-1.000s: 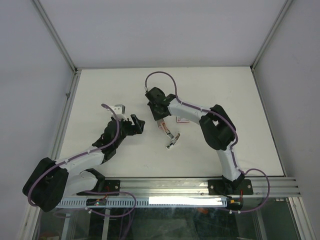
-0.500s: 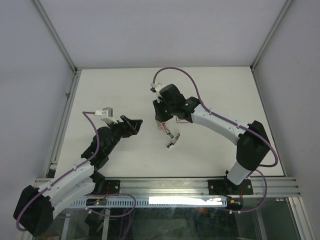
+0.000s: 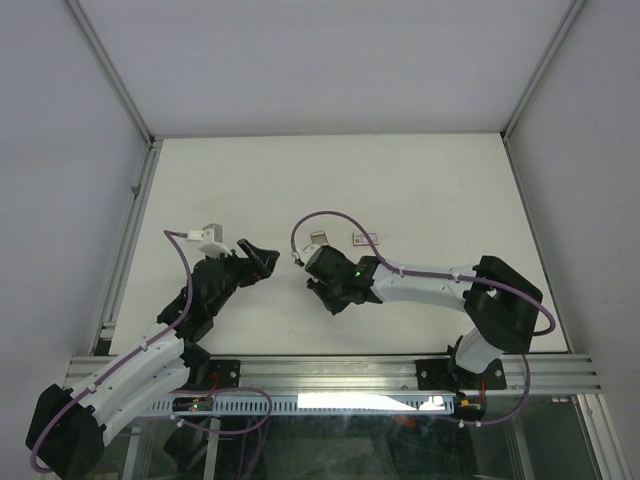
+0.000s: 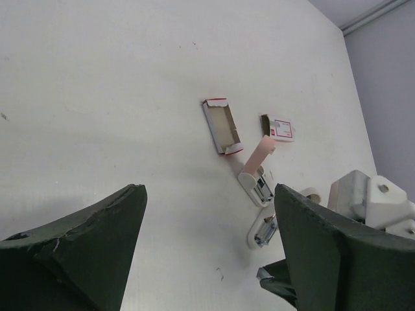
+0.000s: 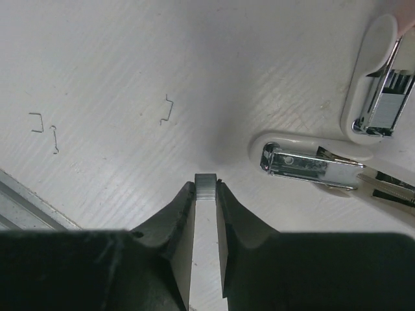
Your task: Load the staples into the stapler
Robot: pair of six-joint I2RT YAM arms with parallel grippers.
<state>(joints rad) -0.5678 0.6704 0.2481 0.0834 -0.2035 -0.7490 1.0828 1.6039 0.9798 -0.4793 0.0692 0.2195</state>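
Risk of skewed entry jamming stapler [image 5: 305, 146] at frame right, staples [image 5: 206, 183] pinched in right gripper [image 5: 206, 194]; left gripper [image 4: 209, 194] gaping, empty.

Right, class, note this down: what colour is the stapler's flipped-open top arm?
Pale pink, on the otherwise white stapler; clearest in the left wrist view.

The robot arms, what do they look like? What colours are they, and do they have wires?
The left arm and right arm are white tubes with chunky black joints. A purple cable loops along each. The left gripper and right gripper each have two dark, wedge-shaped fingers. The right arm has a tiny green light, and the left wrist carries a white camera block.
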